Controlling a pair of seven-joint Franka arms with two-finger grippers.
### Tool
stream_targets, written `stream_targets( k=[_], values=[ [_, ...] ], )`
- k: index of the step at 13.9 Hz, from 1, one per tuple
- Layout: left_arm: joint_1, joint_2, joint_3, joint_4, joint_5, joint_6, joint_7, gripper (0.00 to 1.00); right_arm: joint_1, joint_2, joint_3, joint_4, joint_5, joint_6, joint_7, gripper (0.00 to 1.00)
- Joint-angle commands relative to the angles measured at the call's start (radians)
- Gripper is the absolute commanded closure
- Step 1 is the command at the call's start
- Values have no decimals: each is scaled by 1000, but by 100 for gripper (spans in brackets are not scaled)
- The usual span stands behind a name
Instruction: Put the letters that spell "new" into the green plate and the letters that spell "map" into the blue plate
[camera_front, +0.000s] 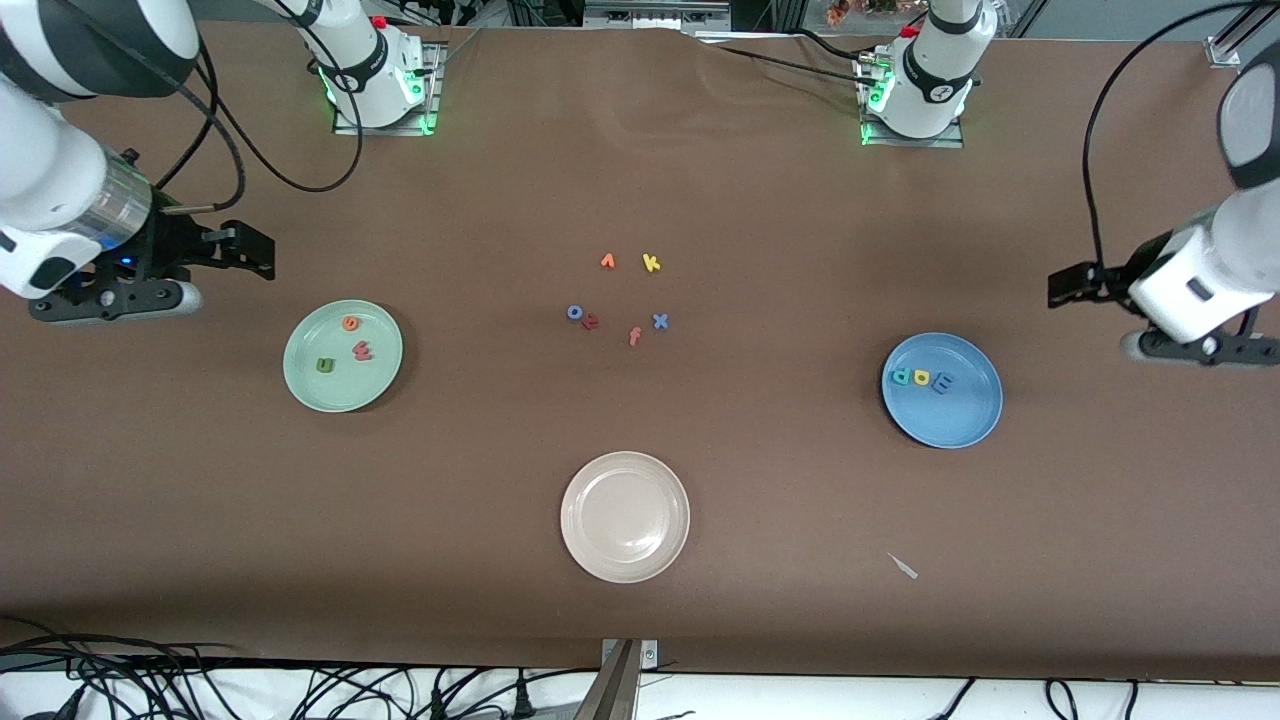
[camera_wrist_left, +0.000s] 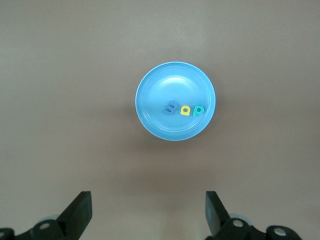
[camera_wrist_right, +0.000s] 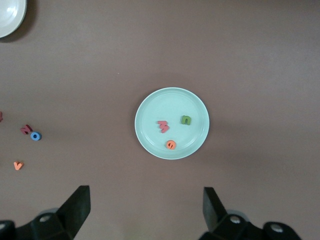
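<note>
Mint-green plate (camera_front: 343, 356) at the counter's (camera_front: 640, 520) nine o'clock carries n (camera_front: 324, 366), e (camera_front: 350, 323), w (camera_front: 361, 350); the blue plate (camera_front: 942, 390) at three o'clock carries m (camera_front: 942, 381), a (camera_front: 921, 377), p (camera_front: 900, 377). Right claw (camera_wrist_right: 145, 212) and left claw (camera_wrist_left: 149, 212) hover wide and empty, each nearest its own plate.

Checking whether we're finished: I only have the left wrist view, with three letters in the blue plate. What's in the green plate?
Observer: The green plate holds the green n, orange e and red w.
Operator: Anything lying loose?
Observer: Six spare letters cluster mid-table, including the yellow k and orange v.
Operator: Where's the right claw?
Observer: The right claw hangs open and empty over bare table beside the green plate.
</note>
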Motion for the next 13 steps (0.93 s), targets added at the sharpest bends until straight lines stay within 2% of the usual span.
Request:
stream_targets(
  k=[1,5,9,13],
  values=[
    [-9,-69,26,-48,-25,-24,-15,0,-161,-29,149,-4,-3,-21,-12,1],
    [-22,-86,49,-31,-53,-20,-10,0,-181,-55,157,-37,-1,-25,-11,0],
    [-58,-135,158,-38,-93,-18,1,0,-176,-52,157,-31,3,-59,3,0],
    [-83,-137,160,-49,-78,-14,4,0,-178,-64,136,-28,8,-82,3,0]
  ],
)
